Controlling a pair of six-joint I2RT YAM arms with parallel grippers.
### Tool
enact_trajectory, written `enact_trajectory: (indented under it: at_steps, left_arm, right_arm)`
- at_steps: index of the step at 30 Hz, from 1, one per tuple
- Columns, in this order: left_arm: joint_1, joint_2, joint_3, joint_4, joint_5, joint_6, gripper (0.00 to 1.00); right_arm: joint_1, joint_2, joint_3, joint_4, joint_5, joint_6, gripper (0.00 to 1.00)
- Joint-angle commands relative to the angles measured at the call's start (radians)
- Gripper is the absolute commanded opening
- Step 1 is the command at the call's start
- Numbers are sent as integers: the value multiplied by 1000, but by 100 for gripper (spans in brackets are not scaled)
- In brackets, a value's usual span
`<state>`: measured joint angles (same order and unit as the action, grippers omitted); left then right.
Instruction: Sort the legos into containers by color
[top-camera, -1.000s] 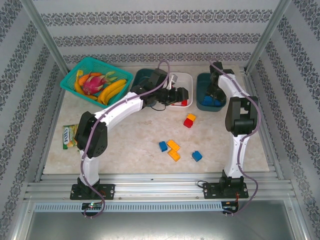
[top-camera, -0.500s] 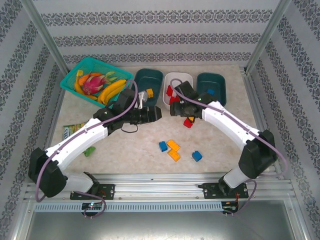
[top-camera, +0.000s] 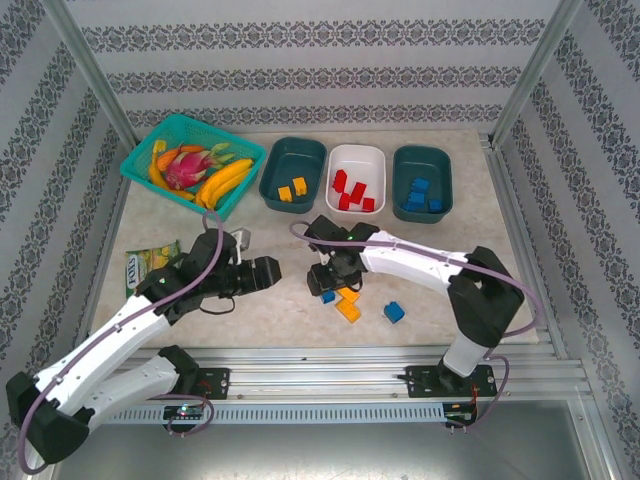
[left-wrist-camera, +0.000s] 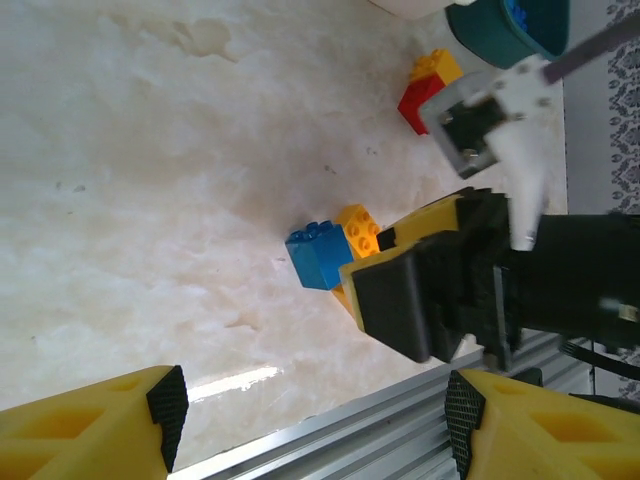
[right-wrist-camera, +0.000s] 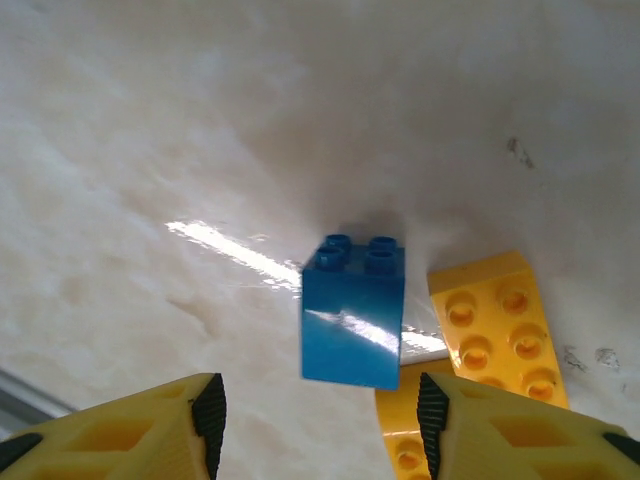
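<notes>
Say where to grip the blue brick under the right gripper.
Take the blue brick by its two flat side faces, from straight above: it lies on its side, centred under the open right gripper. The yellow brick crowds one face.

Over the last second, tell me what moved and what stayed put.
The left gripper withdrew from the tubs toward the near left, jaws open. The right gripper also left the tubs and came down over a blue lego, jaws open, nothing grasped. Tubs and loose legos stayed.
</notes>
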<state>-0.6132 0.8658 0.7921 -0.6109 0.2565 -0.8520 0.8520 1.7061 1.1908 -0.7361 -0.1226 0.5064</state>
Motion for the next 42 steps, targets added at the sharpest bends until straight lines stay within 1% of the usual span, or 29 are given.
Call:
enact_trajectory:
  at_steps: [1, 6, 10, 13, 17, 20, 23, 26, 31, 33, 36, 38, 42]
  left_arm:
    - [10, -45, -22, -53, -36, -46, 71]
    - [10, -82, -32, -66, -41, -58, 71]
    - [10, -95, -32, -73, -40, -56, 71]
    - [10, -97, -32, -70, -34, -54, 71]
    - [10, -97, -32, -64, -32, -55, 71]
    - [10, -97, -33, -61, -34, -56, 71]
    - [10, -97, -30, -61, -35, -59, 71]
    - [10, -98, -31, -58, -36, -61, 71]
    - [10, -98, -42, -49, -41, -70, 71]
    - [10, -98, -45, -44, -43, -73, 71]
    - [10, -102, -54, -38, -52, -79, 71]
    - [10, -104, -56, -32, -64, -87, 71]
    - [10, -110, -60, -22, -79, -100, 71]
  right_arm:
    - [20, 25, 16, -26, -8, 27, 55]
    - [35, 81, 32, -29, 12, 35, 54]
    - [37, 110, 44, -28, 16, 45, 50]
    - [37, 128, 50, -30, 26, 47, 50]
    - [45, 152, 72, -31, 32, 43, 50]
    - [49, 182, 106, -64, 62, 40, 55]
    - [63, 165, 128, -89, 116, 20, 56]
    - [71, 134, 142, -98, 132, 5, 52]
    - [75, 89, 158, -122, 182, -4, 51]
    - [74, 82, 166, -129, 204, -16, 53]
    - [73, 116, 189, -143, 194, -39, 61]
    - [73, 148, 202, -145, 181, -49, 65]
    - [69, 216, 224, -136, 164, -63, 66]
